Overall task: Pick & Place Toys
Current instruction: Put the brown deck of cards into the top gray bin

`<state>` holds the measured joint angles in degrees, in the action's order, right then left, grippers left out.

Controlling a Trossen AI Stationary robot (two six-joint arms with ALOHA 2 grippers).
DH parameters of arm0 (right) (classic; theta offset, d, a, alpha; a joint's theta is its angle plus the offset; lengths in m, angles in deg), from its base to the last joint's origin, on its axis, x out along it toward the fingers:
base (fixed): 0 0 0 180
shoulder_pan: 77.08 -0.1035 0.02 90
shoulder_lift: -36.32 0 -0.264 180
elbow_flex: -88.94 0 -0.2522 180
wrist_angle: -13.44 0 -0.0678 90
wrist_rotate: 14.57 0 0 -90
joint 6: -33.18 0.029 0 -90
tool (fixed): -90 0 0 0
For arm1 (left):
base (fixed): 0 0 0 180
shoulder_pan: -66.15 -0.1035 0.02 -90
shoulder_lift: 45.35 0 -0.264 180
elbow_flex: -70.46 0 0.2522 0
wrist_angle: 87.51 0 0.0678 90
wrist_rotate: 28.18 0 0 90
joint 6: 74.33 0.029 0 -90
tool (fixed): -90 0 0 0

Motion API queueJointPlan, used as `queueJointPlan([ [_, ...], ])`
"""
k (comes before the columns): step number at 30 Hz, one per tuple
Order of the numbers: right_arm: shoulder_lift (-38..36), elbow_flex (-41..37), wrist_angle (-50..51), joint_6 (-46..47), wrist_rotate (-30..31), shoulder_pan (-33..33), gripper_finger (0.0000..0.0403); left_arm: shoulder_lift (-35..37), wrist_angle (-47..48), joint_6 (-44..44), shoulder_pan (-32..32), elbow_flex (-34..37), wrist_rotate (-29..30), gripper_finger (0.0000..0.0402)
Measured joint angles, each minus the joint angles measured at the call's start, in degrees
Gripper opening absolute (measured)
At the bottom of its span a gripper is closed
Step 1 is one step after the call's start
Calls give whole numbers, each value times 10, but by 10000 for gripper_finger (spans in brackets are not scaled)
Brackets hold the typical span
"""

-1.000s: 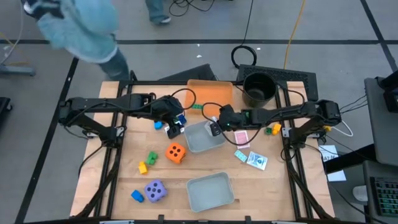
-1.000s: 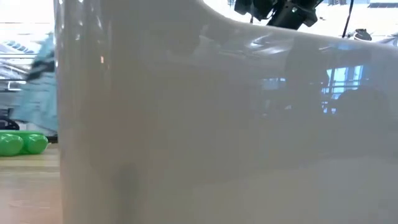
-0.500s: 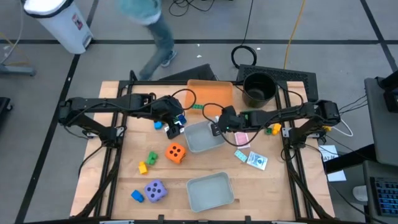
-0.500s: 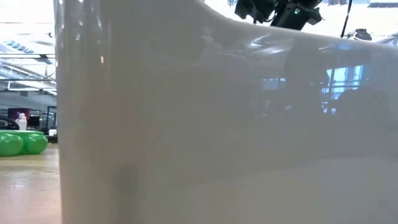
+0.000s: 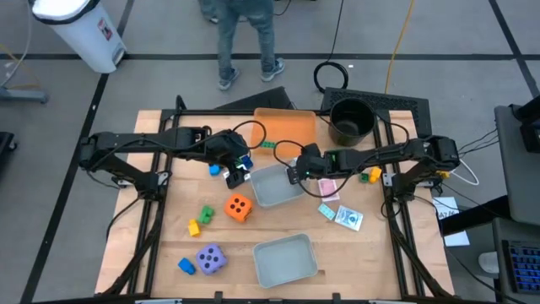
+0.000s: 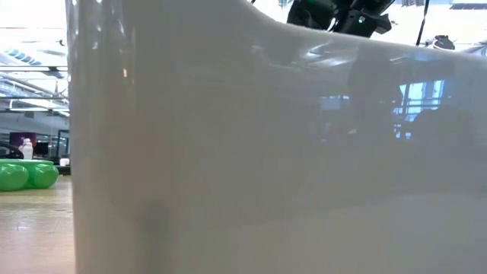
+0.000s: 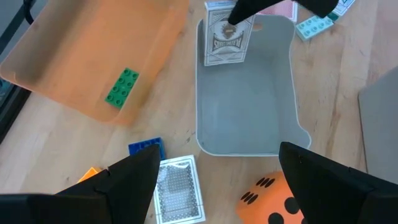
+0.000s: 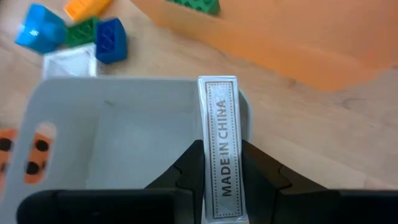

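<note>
My right gripper (image 8: 221, 155) is shut on a white card pack (image 7: 225, 34), which stands on end over the far end of a clear grey tray (image 5: 274, 187). My left gripper (image 7: 217, 186) hangs open just left of that tray, above a second white card pack (image 7: 179, 190) and a blue brick (image 7: 146, 148) on the table. An orange die (image 5: 239, 207) sits near the tray's near left corner. A green brick (image 7: 122, 86) lies in the orange tray (image 5: 284, 127). A purple die (image 5: 210, 258) rests near the front edge. My right gripper pinches the card pack by its two broad faces, so the narrow printed edge (image 8: 221, 143) shows between the fingers (image 8: 189, 165). It holds the pack's upper end (image 7: 231, 17), slanting down from the table's right side. The pack hangs upright; I cannot tell whether its lower end touches the tray.
A black pot (image 5: 350, 118) stands at the far right. Pink and white card packs and a teal brick lie right of the tray. A second grey tray (image 5: 285, 259) near the front edge fills the low view. A person (image 5: 245, 34) stands beyond the far edge.
My right gripper has tipped a little more downward with the card pack still over the grey tray's far end. The person beyond the far edge has walked toward the right.
</note>
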<state>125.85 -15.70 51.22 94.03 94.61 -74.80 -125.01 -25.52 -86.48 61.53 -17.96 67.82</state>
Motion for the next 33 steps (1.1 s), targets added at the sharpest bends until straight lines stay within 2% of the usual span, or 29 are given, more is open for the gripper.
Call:
queueJointPlan([
  [9,24,0,-24,-1,-13,0,66,0,0,-5,0,0,0,333],
  [19,23,0,-28,-5,-13,4,83,0,0,-8,0,0,0,333],
  [33,23,0,-29,-32,-13,4,86,0,0,-11,0,0,0,333],
])
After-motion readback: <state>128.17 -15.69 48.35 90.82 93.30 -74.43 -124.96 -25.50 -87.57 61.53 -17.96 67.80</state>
